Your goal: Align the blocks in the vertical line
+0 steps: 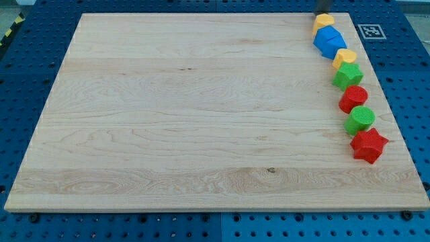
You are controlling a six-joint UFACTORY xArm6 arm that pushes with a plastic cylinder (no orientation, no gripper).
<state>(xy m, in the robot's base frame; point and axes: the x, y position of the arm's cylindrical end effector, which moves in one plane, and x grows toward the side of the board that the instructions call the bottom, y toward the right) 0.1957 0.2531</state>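
Observation:
Several blocks form a slightly slanted column along the wooden board's [188,121] right edge. From the view's top down: a yellow block [324,21], two touching blue blocks [330,42], a second yellow block [345,57], a green star [348,75], a red block [353,98], a green round block [361,119] and a red star [369,145]. Only the very end of my rod shows at the view's top edge. My tip [321,12] is just above the top yellow block, at or near its far side.
A black-and-white marker tag [371,31] lies beside the board's top right corner. A blue perforated table [27,81] surrounds the board on all sides.

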